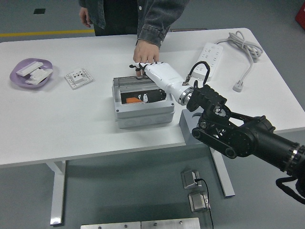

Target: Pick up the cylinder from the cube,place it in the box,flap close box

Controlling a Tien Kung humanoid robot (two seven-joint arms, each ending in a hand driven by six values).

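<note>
The grey box (143,113) stands mid-table, and the orange cylinder (132,100) lies inside it, seen through the box's opening. The lid is tipped only partly forward, still well open. My right hand (143,81), white, rests on top of the lid with its fingers spread and holds nothing; its thumb hangs over the box's opening. A person's hand (145,51) touches the box's far edge at the hinge side. The grey cube (189,125) sits right of the box, partly hidden by my right arm. My left arm is out of view.
A purple dish (19,71) with white parts sits at far left, a white socket plate (78,78) beside it. A power strip (206,51) with its coiled cable (245,43) lies at back right. The person stands at the far edge.
</note>
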